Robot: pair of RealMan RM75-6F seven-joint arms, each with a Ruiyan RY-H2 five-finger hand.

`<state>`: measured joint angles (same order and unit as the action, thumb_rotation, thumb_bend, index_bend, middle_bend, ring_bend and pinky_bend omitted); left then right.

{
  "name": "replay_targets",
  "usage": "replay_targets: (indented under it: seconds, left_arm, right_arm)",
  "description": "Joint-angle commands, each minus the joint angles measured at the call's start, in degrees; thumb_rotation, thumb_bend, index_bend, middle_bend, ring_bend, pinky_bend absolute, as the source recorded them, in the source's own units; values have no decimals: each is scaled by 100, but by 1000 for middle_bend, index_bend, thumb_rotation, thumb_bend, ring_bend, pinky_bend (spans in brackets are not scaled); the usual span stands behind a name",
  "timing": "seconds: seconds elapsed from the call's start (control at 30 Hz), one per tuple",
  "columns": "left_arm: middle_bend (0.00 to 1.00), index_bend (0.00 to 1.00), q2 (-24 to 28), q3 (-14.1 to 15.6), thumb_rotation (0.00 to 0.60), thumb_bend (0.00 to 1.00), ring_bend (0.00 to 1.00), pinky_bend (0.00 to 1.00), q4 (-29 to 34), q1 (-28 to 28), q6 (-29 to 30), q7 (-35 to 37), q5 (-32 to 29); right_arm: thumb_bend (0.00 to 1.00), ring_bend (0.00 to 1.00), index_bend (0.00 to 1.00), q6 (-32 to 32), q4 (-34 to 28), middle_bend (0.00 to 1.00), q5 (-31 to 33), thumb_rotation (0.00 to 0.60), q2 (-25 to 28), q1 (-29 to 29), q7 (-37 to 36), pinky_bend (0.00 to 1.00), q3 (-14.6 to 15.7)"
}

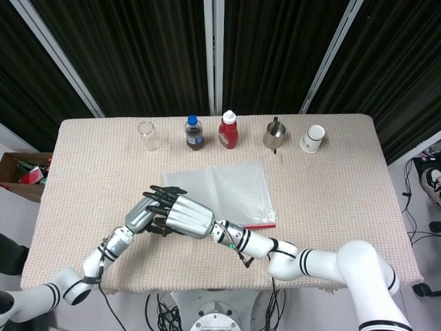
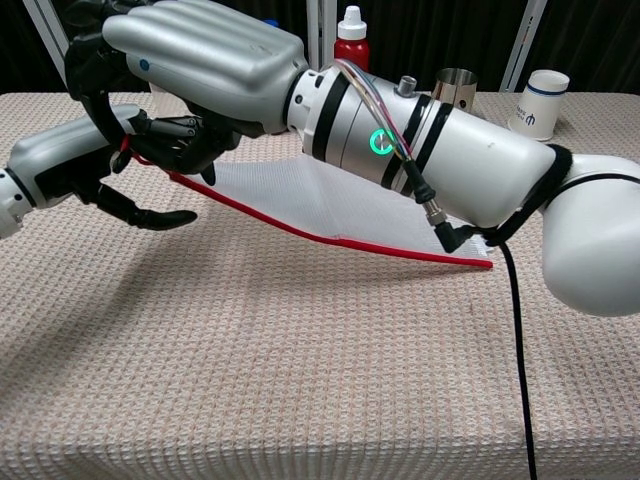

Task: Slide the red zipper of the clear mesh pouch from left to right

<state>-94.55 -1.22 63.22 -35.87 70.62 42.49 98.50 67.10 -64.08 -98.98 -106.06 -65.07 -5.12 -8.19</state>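
Note:
The clear mesh pouch (image 1: 224, 186) lies mid-table, its red zipper (image 1: 260, 225) running along the near edge. In the chest view the zipper strip (image 2: 300, 228) slopes up to the left, because my right hand (image 2: 200, 50) grips that left end and holds it off the cloth. From above, the right hand (image 1: 187, 215) covers the pouch's near left corner. My left hand (image 2: 60, 165) has come in under it: its dark fingers (image 2: 175, 135) reach the raised red end while its thumb lies apart below. In the head view the left hand (image 1: 141, 217) sits against the right. The slider itself is hidden.
Along the back stand a clear glass (image 1: 147, 135), a cola bottle (image 1: 194, 132), a red sauce bottle (image 1: 228, 131), a metal cup (image 1: 274, 134) and a white paper cup (image 1: 313, 138). A black cable (image 2: 515, 340) hangs from my right forearm. A box (image 1: 21, 172) sits off the table's left.

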Motion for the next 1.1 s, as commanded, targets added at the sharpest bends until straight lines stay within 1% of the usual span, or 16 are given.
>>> replay_targets:
  seconds: [0.03, 0.3, 0.4, 0.6, 0.73, 0.93, 1.1]
  left_arm:
    - [154, 468, -59, 14, 600, 259, 97, 132, -63, -37, 3, 95, -40]
    - [162, 509, -139, 123, 600, 283, 97, 132, -221, -135, 27, 560, -55]
    - [163, 528, -151, 178, 600, 298, 97, 132, -250, -185, 13, 858, -47]
    - [195, 601, -249, 231, 600, 353, 98, 132, -419, -224, 32, 1205, -89]
    - [211, 631, -277, 269, 600, 370, 106, 132, -466, -206, 175, 1547, -82]
    - [217, 640, -301, 345, 600, 381, 106, 132, -552, -203, 285, 1987, -64]
    - [218, 642, -353, 404, 600, 394, 106, 132, -644, -185, 373, 2308, -57]
  right_arm:
    - [537, 0, 889, 15, 15, 237, -12, 600, -7, -3, -21, 0, -3]
    - [535, 0, 889, 86, 93, 237, -40, 600, -30, 4, -111, 0, -9]
    - [537, 0, 888, 112, 163, 237, -45, 600, -63, 5, -161, 0, -11]
    - [537, 0, 888, 280, 324, 237, -115, 600, -134, 42, -299, 0, 28]
    - [536, 0, 888, 492, 438, 237, -185, 600, -178, 146, -348, 0, 100]
    - [536, 0, 890, 852, 626, 239, -287, 600, -283, 377, -296, 0, 240]
    - [536, 0, 891, 988, 787, 241, -311, 600, -373, 528, -254, 0, 329]
